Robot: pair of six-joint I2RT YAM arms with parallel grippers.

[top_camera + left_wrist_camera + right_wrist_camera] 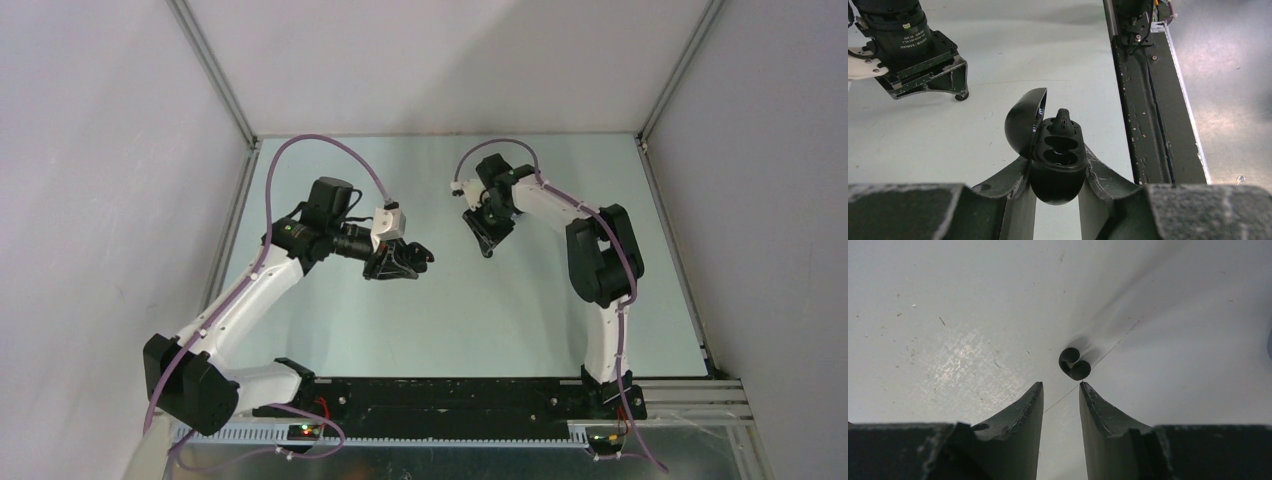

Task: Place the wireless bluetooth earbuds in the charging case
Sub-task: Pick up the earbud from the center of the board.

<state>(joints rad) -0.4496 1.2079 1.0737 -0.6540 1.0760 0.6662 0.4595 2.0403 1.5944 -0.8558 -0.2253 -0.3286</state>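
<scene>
Now left gripper (1058, 159) clamps the open case (1057, 177) steady for loading while right gripper (1061, 390), jaws apart, hovers over an earbud (1074, 364).

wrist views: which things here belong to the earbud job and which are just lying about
Job:
- charging case, lid open, clamped in the left fingers
- seated earbud, poking up at the case's far end
- loose earbud, on the table just ahead of the parted right fingers

Just there:
- base rail
- purple cables on the arms
</scene>
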